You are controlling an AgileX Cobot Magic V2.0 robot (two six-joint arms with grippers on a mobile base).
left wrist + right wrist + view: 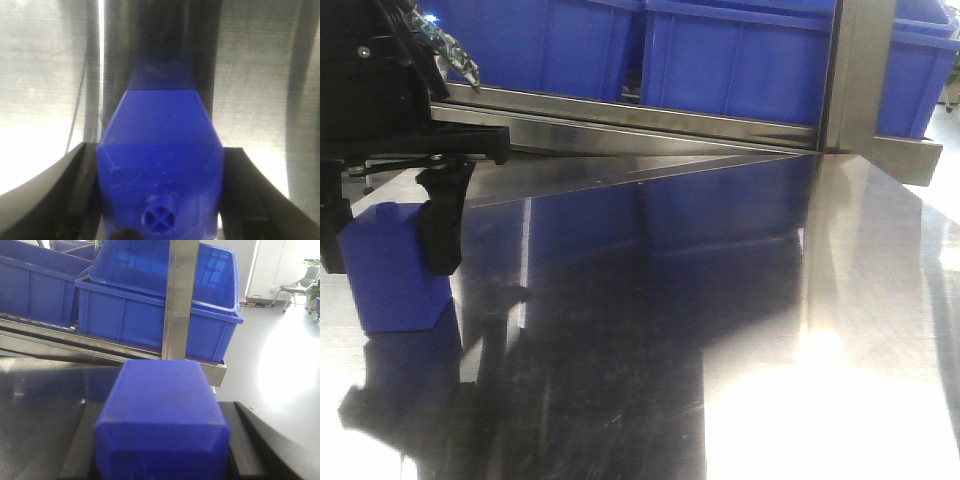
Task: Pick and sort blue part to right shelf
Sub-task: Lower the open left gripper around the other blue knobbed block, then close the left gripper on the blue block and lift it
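Left tool (pixel 385 265) is down at the near left of the bench (pixel 720 300). Its black fingers (pixel 445 225) press on either side of a squat blue block (pixel 395 295) — clamped on it, with the block's base sitting on the steel and its reflection right beneath. The left wrist view looks down onto that block. It shows a chamfered top, a small round knob (pixel 160 218) with a cross in it at the near edge, and dark fingers flush against both flanks.

Over to the right tool (pixel 161 405) — it has the blue part (pixel 160 440) gripped between its two fingers and held above the bench. The square body points away towards the shelf. Only the body and its sloped edges show; the cap end is out of view. Straight beyond the part stands the shelf's steel upright (pixel 180 300). Just behind that a blue crate (pixel 135 320) sits on the sloping shelf rail (pixel 100 342), with a second crate (pixel 35 290) to its left. In the front view the same rail runs along the far edge of the bench with blue crates above it. The steel top throws back bright glare at the near right.
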